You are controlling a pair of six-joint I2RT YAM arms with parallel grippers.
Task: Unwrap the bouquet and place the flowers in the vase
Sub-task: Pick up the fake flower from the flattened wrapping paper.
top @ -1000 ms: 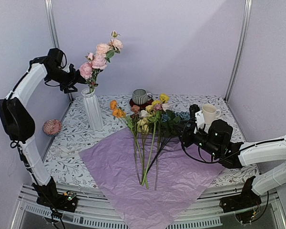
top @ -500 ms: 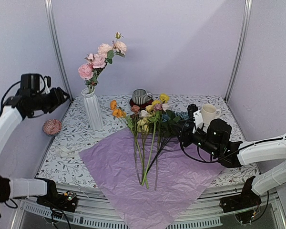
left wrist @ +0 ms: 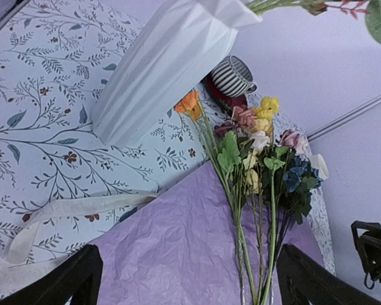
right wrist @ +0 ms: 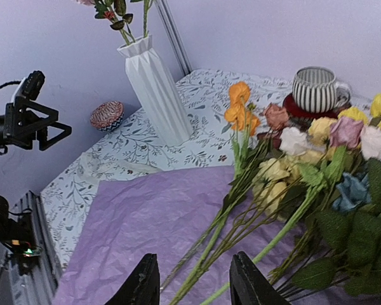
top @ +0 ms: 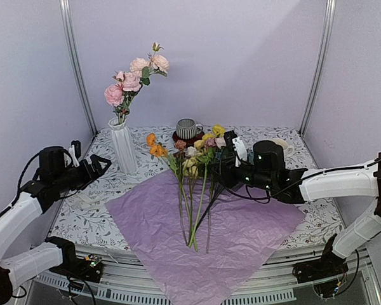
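My left pincer [left wrist: 187, 274] has let go and dropped away from the vase [left wrist: 159, 70]; it now stands wide and empty low over the table [left wrist: 44, 127], the vase ahead-left with the pink roses [top: 131, 79] seated in it. My right pincer [right wrist: 193, 279], part open and holding nothing, has advanced over the stems of the remaining flowers [right wrist: 305, 165], which lie on the tissue paper [right wrist: 146, 216] just ahead. In my judgement the next stem is due for pickup.
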